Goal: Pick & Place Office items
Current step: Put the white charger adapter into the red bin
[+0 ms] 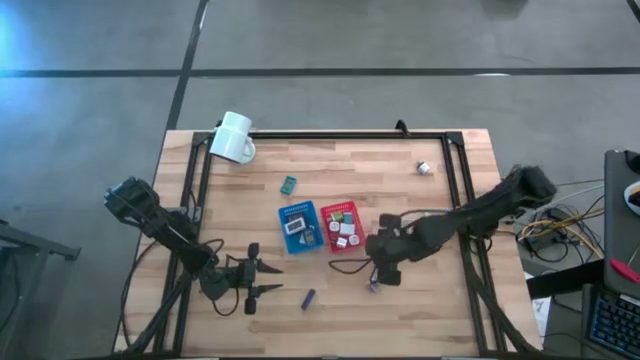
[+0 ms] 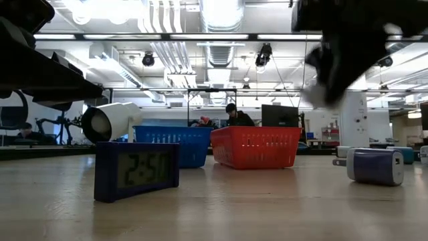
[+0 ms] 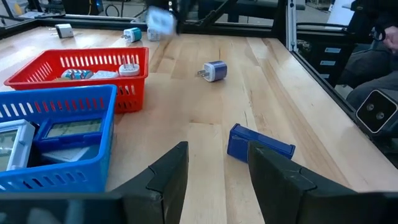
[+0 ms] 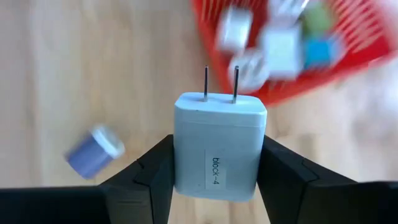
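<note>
A white charger (image 4: 219, 146) was pinched in the right tool (image 4: 217, 168), prongs pointing away. The red tray (image 1: 341, 226) was just left of it at lower centre. The left tool (image 3: 214, 168) was spread, empty.

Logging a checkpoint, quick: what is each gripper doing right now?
Left gripper: open, empty, near the dark blue clock.
Right gripper: shut on the white charger block.

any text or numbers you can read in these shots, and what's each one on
"block-4": small label on the white plug block held in the right gripper.
"2:50": display of the dark blue clock standing on the table, low view.
Displays of the clocks in the blue tray: too faint to read.
</note>
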Motion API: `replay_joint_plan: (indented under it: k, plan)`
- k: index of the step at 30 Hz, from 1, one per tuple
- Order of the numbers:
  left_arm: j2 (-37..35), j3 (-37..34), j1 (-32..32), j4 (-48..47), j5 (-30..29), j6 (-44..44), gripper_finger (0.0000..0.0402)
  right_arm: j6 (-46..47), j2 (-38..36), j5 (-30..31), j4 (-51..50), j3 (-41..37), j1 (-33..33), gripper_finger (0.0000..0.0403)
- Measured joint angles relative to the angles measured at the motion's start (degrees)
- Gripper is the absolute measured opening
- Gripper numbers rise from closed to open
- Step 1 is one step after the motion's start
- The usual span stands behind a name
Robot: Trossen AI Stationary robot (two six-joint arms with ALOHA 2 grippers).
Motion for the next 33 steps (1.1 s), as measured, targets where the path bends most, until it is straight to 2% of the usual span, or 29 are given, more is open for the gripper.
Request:
replay_joint_plan:
  k: [5,11,15,19,24,29,33]
  plan:
    - [0.0,0.3,0.35,0.31,-0.02,0.68,0.0167,-5.79,-11.09,5.86,10.06,-3.63,0.5,0.0172]
    - [-0.7,2.34,1.11,0.63,-0.01,3.4,0.0167,-18.42,-23.2,7.23,37.76,-15.58,1.62,0.0172]
    - [-1.68,3.24,1.11,0.67,-0.02,5.96,0.0167,-24.15,-27.03,5.39,54.81,-25.45,1.63,0.0172]
    - [-1.86,3.39,1.24,0.61,-0.02,6.2,0.0167,-27.81,-27.33,5.03,70.35,-33.85,1.2,0.0172]
    - [-1.88,3.37,1.95,0.35,-0.23,6.04,0.0167,-29.77,-23.91,4.83,86.74,-40.61,-1.12,0.0171]
    - [-1.9,3.15,3.67,-0.27,-0.24,6.08,0.0167,-28.83,-19.42,2.02,94.67,-42.87,-5.24,0.0171]
    - [-1.9,2.93,4.62,-0.47,-0.26,6.06,0.0167,-28.16,-14.48,-0.76,95.32,-40.57,-9.42,0.0171]
